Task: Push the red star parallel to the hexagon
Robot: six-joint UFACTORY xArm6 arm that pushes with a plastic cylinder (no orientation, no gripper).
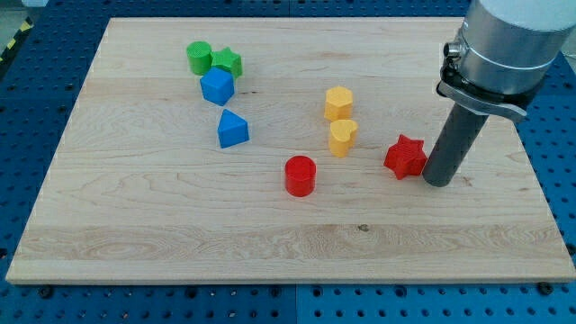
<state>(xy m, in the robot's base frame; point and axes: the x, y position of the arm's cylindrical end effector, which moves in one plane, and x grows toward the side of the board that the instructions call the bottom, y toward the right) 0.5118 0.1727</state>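
Note:
The red star (405, 157) lies on the wooden board at the view's right. My tip (438, 183) stands just to the right of the star, touching or almost touching it. The yellow hexagon (338, 103) sits up and to the left of the star. A yellow heart (342, 137) lies just below the hexagon, left of the star.
A red cylinder (300, 175) lies left of the star and a little lower. A blue triangular block (232, 129), a blue cube (217, 86), a green cylinder (199, 57) and a green star (228, 62) cluster at the upper left. The board's (135, 225) right edge is well away from my tip.

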